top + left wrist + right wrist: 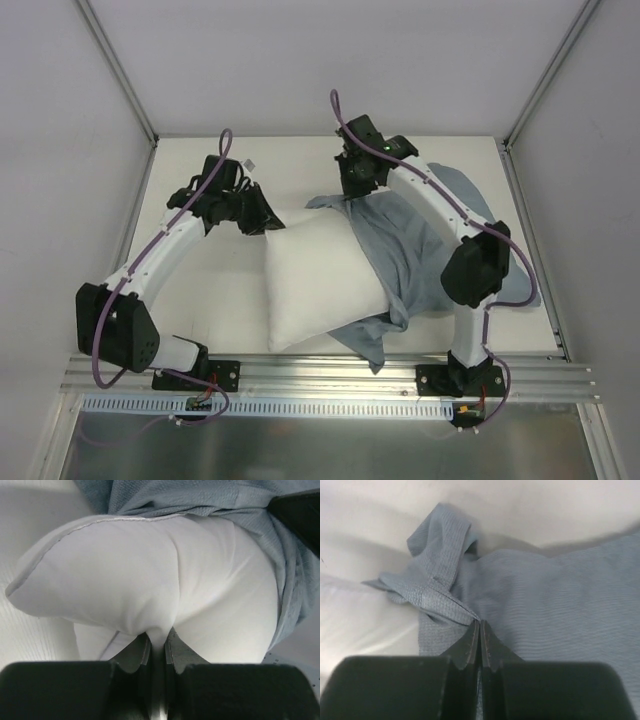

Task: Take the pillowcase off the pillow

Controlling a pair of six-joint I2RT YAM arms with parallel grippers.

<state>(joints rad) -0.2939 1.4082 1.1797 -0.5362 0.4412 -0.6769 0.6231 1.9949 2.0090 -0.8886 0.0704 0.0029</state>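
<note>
your left jaws clamp the pillow [150,580] corner, right jaws pinch the pillowcase [560,605] hem; anchor one, draw the other toward frame right.

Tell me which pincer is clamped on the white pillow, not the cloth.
The left pincer: it pinches a white fold of the pillow, while the right pincer is shut on the grey-blue pillowcase.

A robotics lab test cell: a white table [210,300] boxed in by plain white panels [300,60] and metal frame posts [115,65], with a cabled left arm [165,245] and right arm [435,205] bolted to an aluminium rail [330,372] across the bottom of the frame.
</note>
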